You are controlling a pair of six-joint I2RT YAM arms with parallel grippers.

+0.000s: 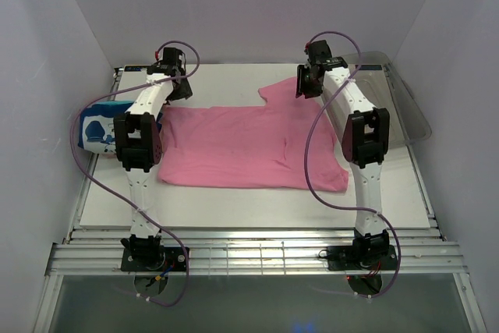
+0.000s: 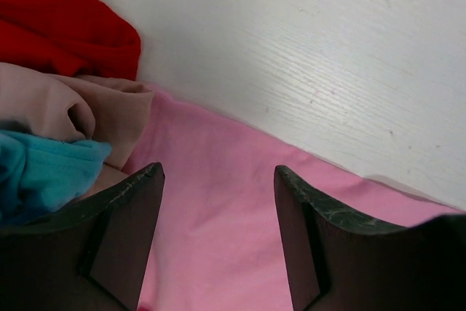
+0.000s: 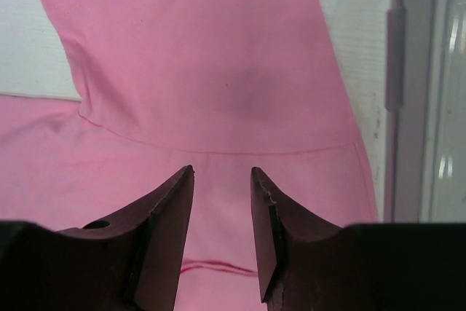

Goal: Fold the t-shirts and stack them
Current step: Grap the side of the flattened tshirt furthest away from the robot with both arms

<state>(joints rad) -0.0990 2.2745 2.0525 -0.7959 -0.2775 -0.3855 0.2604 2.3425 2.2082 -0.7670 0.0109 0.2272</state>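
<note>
Left fingers point(image 2: 124, 238) gaped wide over the pink t-shirt point(image 1: 249, 146) beside the folded stack point(image 1: 97, 126); right fingers point(image 3: 164, 238), narrowly parted, hovered above its sleeve point(image 3: 196, 56), holding nothing.

Robotics lab test cell. Plain white panels point(image 1: 249, 5) box in the white worktop point(image 1: 234, 207) along its left, far and right edges. Aluminium rails point(image 1: 257, 256) run along the near edge and carry two bolted arm bases point(image 1: 152, 253). Purple cables point(image 1: 306, 154) hang in loose loops. A clear plastic bin point(image 1: 401, 107) sits at the far right corner.
</note>
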